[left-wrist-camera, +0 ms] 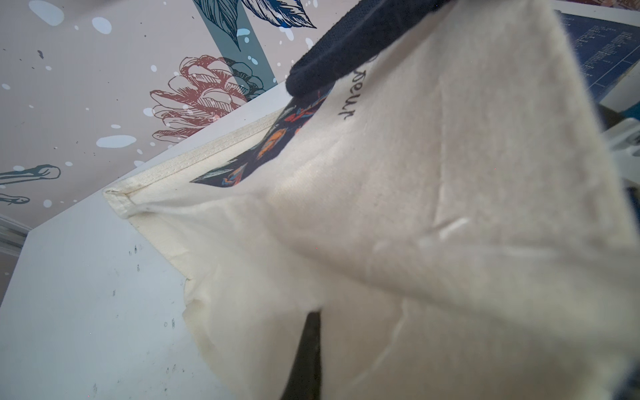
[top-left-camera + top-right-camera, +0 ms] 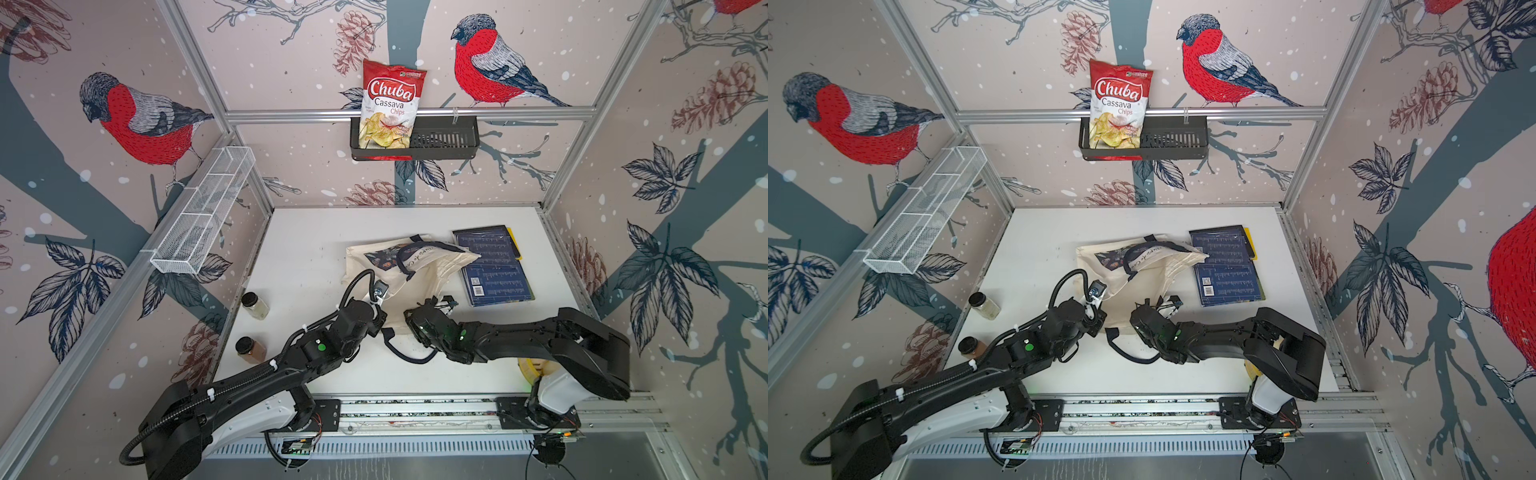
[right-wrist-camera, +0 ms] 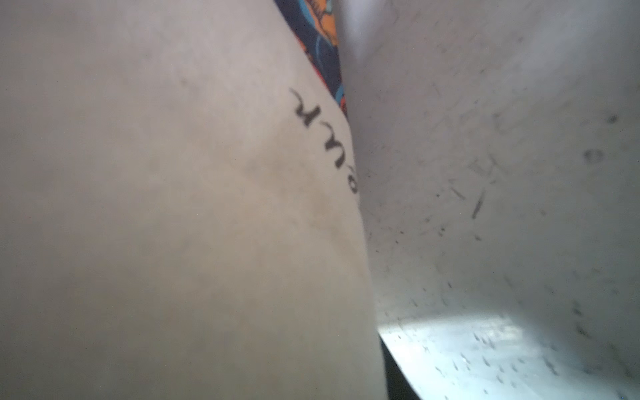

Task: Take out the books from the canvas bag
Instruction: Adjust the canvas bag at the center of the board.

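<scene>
The cream canvas bag (image 2: 419,286) (image 2: 1142,282) lies crumpled in the middle of the white table, one navy handle across its top and another trailing off its near edge. To its right sits a stack of dark navy books (image 2: 494,270) (image 2: 1225,266), with a yellow one (image 2: 516,245) showing underneath. My left gripper (image 2: 380,311) is shut on the bag's cloth at its near left edge; in the left wrist view a dark finger (image 1: 308,353) pinches the fabric (image 1: 415,207). My right gripper (image 2: 411,318) presses at the bag's near edge. Cloth (image 3: 173,207) fills the left half of the right wrist view and hides the jaws.
A red-white chips bag (image 2: 388,104) stands in a black basket (image 2: 449,137) on the back wall. A white wire shelf (image 2: 203,212) hangs on the left wall. Two jars (image 2: 255,305) (image 2: 250,349) stand at the table's left edge. A yellow round object (image 2: 536,368) lies under the right arm.
</scene>
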### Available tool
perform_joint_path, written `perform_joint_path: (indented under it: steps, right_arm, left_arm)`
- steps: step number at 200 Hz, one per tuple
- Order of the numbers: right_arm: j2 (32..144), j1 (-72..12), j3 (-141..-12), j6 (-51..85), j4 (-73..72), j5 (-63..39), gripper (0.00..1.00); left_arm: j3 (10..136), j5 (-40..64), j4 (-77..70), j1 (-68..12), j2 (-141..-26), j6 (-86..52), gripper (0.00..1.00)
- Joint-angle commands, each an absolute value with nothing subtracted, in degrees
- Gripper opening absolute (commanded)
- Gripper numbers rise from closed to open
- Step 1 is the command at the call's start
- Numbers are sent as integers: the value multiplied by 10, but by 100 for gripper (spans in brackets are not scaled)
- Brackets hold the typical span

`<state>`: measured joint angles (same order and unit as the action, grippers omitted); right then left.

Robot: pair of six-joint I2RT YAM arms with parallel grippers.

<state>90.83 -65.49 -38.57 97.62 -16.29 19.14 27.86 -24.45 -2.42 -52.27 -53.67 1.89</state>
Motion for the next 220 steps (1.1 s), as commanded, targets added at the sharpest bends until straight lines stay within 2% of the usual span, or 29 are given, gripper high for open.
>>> perform_joint_path:
  steps: [1,39,65,107,117,169,220]
  right_arm:
    - [900,-662,-385,984,-172,211,41]
    - [901,-690,-377,1006,-180,255,48]
    - [926,-691,-375,1015,-221,243,47]
    - [916,-692,-368,1021,-211,285,27]
    - [917,-688,-367,1015,-214,293,25]
    - [913,-662,-345,989,-260,270,0]
    - [888,-664,-345,968,-242,294,0]
  left_arm:
    - [279,-243,-38,-522,-533,13,0]
    - [279,-242,-40,-522,-536,14,0]
    - [279,-243,-38,-522,-536,13,0]
    - [279,-244,-39,-521,-534,12,0]
    - [279,-242,-40,-522,-535,12,0]
    - [277,-238,-40,-522,-532,11,0]
    - [277,-229,-44,-522,-528,13,0]
